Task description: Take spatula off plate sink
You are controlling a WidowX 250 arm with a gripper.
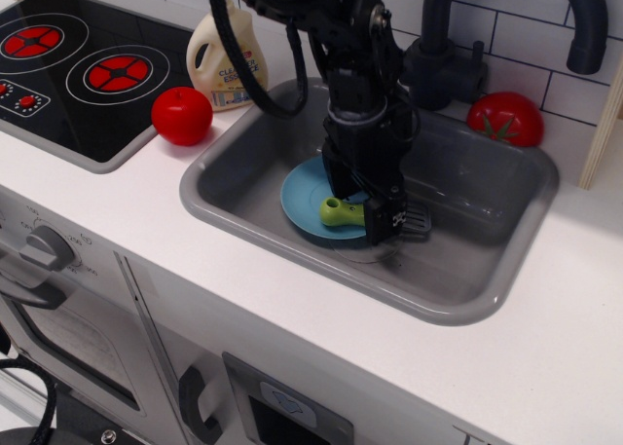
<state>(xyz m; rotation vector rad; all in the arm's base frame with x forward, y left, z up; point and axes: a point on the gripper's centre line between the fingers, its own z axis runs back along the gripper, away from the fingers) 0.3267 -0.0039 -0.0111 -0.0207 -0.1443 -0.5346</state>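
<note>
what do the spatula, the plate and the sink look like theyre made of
Spatula: lime-green handle looks like glossy moulded plastic; its grey slotted blade could be metal or metal-look plastic. Plate: light-blue plastic, smooth, evenly coloured. Sink: grey plastic, rounded corners, soft sheen.

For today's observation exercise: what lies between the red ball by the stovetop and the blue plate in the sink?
In the only view: bare white counter, then the sink's grey rim and wall separate the red ball from the plate.
</note>
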